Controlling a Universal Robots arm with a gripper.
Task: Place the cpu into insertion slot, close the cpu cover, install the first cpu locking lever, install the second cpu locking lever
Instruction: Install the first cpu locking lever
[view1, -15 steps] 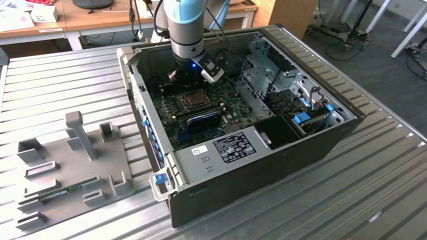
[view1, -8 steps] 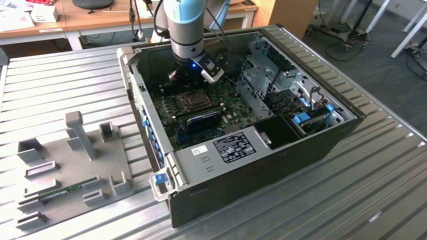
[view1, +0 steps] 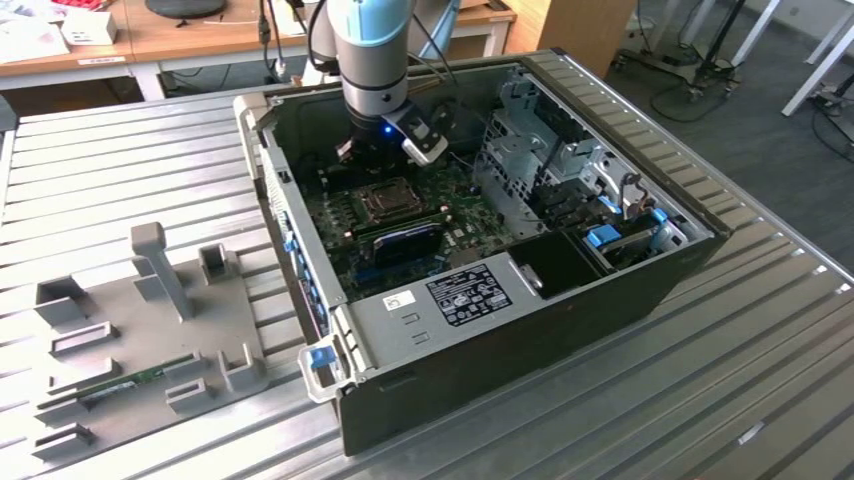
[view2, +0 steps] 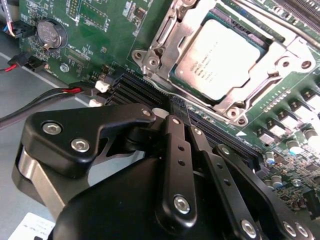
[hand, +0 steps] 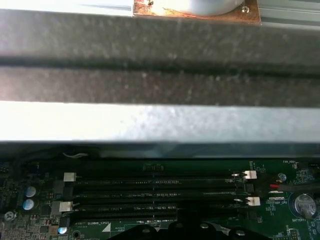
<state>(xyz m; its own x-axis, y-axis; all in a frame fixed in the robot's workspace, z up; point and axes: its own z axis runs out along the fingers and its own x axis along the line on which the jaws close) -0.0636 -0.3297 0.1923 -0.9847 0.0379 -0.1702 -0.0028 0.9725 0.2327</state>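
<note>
The cpu (view2: 220, 52), silver-topped, lies flat in the insertion slot (view2: 262, 47) of the green motherboard. The cpu cover (view2: 159, 40), a silver metal frame, lies down around the chip's edges. Thin metal lever rods (view2: 265, 17) run along the far side of the socket. My gripper (view2: 179, 107) hangs just beside the socket, over the black memory slots (hand: 160, 192), fingers together with nothing between them. In the exterior view the gripper (view1: 363, 152) sits deep inside the open computer case, just behind the socket (view1: 387, 200).
The case wall (hand: 160, 120) stands close by the memory slots. A drive cage (view1: 534, 150) and cables (view2: 40, 97) crowd the socket's surroundings. A grey fixture tray (view1: 134, 330) lies on the metal table at the exterior view's left.
</note>
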